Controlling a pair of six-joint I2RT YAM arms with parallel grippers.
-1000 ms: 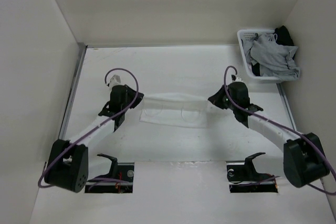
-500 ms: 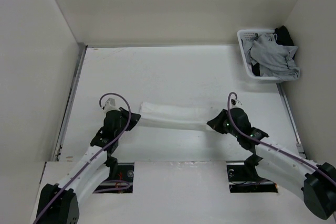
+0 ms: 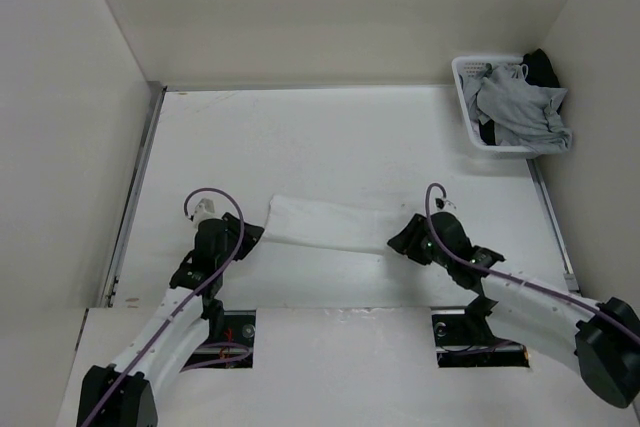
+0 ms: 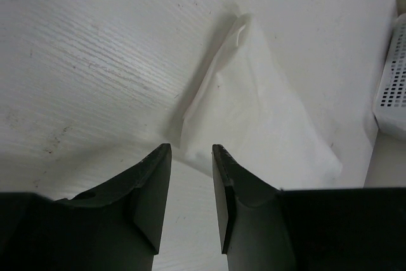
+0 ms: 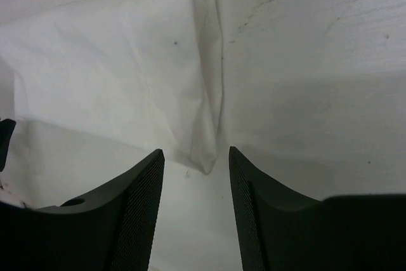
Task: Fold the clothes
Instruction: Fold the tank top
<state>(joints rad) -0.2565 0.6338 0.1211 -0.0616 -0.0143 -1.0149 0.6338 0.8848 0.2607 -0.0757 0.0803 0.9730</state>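
left arm (image 3: 160,332) and right arm (image 3: 530,292): white links, black joints, purple cables (image 3: 212,190) (looped at wrists), black gripper fingers (image 5: 136,220).

The white top (image 5: 114,61) ran off the right wrist frame's left edge; upper right overhead, the grey garment (image 3: 520,112) covered most of the black garment (image 3: 545,67).

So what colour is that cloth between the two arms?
Plain white, that thin folded fabric top; top external view shows it best.
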